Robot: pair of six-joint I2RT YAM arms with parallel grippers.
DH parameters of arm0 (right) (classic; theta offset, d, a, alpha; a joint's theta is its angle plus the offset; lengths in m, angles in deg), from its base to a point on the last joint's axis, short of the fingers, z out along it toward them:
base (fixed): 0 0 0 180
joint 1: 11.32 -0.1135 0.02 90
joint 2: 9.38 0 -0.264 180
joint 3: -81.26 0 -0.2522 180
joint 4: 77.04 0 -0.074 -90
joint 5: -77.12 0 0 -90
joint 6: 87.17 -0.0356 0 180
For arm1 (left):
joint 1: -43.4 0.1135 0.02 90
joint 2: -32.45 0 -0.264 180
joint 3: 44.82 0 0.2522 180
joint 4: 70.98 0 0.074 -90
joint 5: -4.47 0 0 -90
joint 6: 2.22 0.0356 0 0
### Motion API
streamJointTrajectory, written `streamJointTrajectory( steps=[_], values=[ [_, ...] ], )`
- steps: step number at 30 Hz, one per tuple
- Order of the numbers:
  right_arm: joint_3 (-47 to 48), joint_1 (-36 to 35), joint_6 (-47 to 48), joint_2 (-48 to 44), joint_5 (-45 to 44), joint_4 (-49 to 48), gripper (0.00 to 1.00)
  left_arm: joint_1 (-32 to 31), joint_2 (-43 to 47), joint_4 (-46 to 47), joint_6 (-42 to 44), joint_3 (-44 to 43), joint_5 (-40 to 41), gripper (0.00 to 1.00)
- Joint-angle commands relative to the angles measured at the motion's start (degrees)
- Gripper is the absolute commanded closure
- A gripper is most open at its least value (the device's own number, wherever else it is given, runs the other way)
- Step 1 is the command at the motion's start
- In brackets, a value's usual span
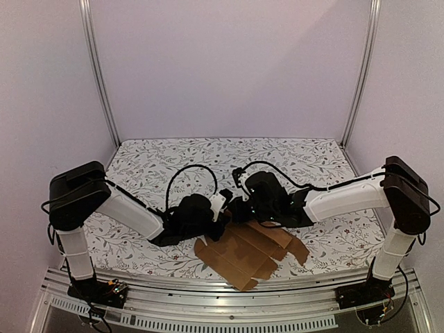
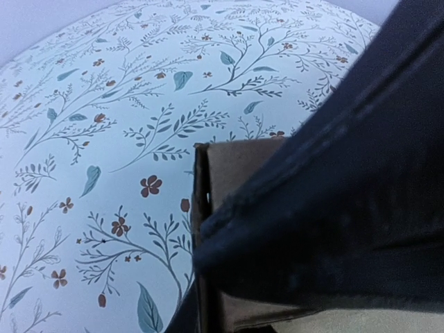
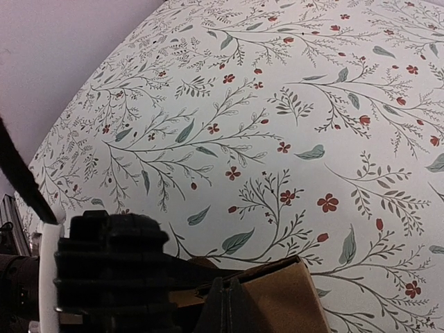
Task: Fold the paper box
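Note:
The paper box [image 1: 248, 253] is a flat brown die-cut cardboard sheet with creases and tabs, lying at the table's front centre. Its far edge is raised between the two grippers. My left gripper [image 1: 214, 220] meets that edge from the left. In the left wrist view the gripper [image 2: 201, 277] is shut on a folded cardboard flap [image 2: 239, 173], with one dark finger [image 2: 333, 194] across it. My right gripper [image 1: 239, 208] comes from the right. In the right wrist view the gripper [image 3: 229, 309] has its fingers pressed together on a raised brown flap [image 3: 291, 298], with the left gripper [image 3: 104, 270] just beside it.
The table [image 1: 229, 156] has a white cloth with a floral print. Pale walls and two metal uprights [image 1: 97, 69] enclose the back and sides. An aluminium rail [image 1: 222, 302] runs along the near edge. Black cables [image 1: 184, 173] loop above both wrists.

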Motion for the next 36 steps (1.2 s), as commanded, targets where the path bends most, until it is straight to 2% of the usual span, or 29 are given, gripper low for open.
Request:
streamJointTrajectory(
  steps=[1,3,10,22,29,36],
  values=[
    [-1.3,-0.6,-0.3,1.6,0.6,4.4,1.00,-0.3,-1.4,-1.3,0.3,-0.7,0.1,0.93],
    [-1.0,-0.6,-0.3,1.4,0.7,4.4,1.00,-0.3,-1.6,-1.4,0.4,-1.1,0.0,1.00],
    [-0.8,-0.5,-0.9,-0.2,1.1,4.1,1.00,-0.9,-1.6,-3.0,1.1,-2.5,1.2,1.00],
    [-5.6,-0.5,-0.3,-10.1,-3.6,6.0,0.70,-2.8,-1.0,-5.6,1.7,-3.4,4.4,1.00],
    [-8.9,0.6,2.0,-17.1,-5.2,11.5,0.61,-3.1,-0.6,-6.1,3.9,-3.6,2.6,1.00],
    [-10.5,3.5,3.8,-21.1,2.0,16.1,0.55,-3.1,-0.6,-6.0,6.3,-4.2,-2.7,1.00]
  ],
)
